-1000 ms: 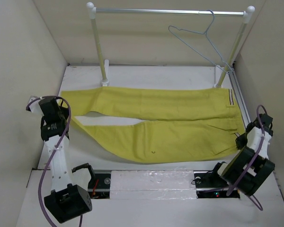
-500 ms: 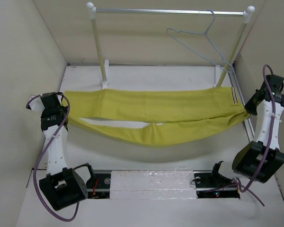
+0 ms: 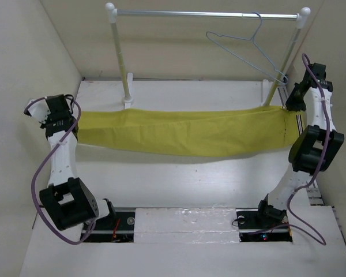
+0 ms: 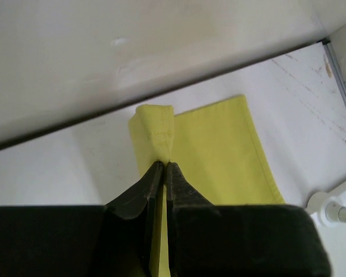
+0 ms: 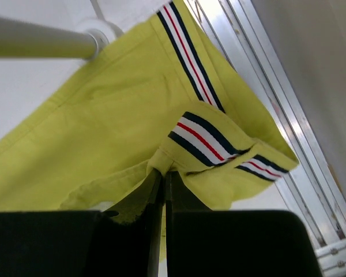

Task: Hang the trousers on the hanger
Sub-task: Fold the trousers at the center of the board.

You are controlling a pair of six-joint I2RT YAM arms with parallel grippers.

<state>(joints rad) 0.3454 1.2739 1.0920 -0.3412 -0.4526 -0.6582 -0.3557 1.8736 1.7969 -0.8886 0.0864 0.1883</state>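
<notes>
- Table: a white work surface is running between the two arm bases and the back wall. The far half of the trousers is lying flat on it.
- Rail: a silver bar on white posts is standing across the far edge of the table.
- Trousers: the mustard-yellow garment is lying partly on the table, with its near half held up and folded over the far half. The held half is sagging slightly at the middle, below and in front of the rail.
- Hanger: the thin blue-grey wire triangle is hanging by its hook near the right end of the rail. It is tilting, and its lower corner is lying close to the right post. It is not touching the trousers.
- Right gripper: the jaws are clamped together on a fold of cloth just beside the striped waistband, near the right post.
- Left gripper: the jaws are pinched tight on the leg hems at the left side of the table.
- Step in hand, as judged: the trousers are being folded lengthwise on the table, the near half brought over the far half by both arms. Hanging has not yet begun.
- Next move, as judged: the held half needs laying down on the other half to finish the fold. Both grips need opening once the cloth is laid down, and the light hanger is likely to swing on contact.
</notes>
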